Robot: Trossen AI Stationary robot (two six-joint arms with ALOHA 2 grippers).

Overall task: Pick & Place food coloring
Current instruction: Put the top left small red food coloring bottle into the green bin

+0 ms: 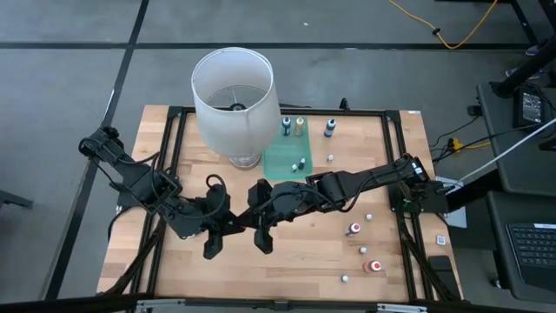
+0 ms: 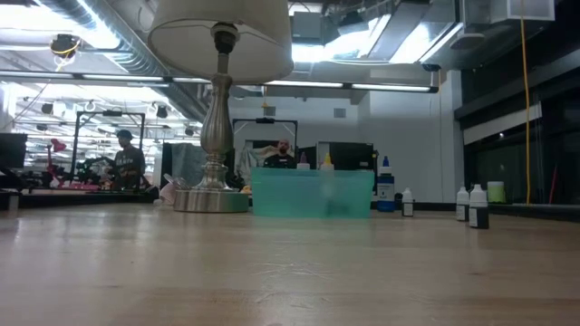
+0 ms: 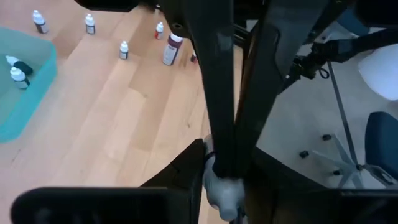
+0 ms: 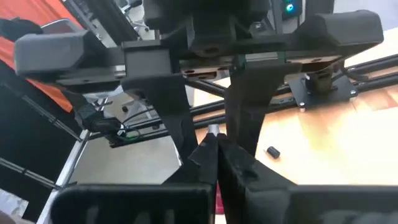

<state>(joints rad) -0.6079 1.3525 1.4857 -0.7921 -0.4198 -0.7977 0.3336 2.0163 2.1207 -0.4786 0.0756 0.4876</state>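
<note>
- Partly done by the look of it: two small food coloring bottles already inside the green tray, assuming the tray is the target.
- Three more bottles upright, two inside the tray at its far end, one just right of the tray.
- Plenty left: loose bottles scattered over the right half of the counter, well apart from the tray, two of them red.
- Right pincer at the counter's front middle, fingers pressed together.
- Left pincer just beside it, almost tip to tip; cannot tell whether spread or closed.
- Pale lump at the tips where both pincers meet, possibly a bottle cap, too hidden by dark fingers to call.
- Nothing of either arm in the low view.
</note>
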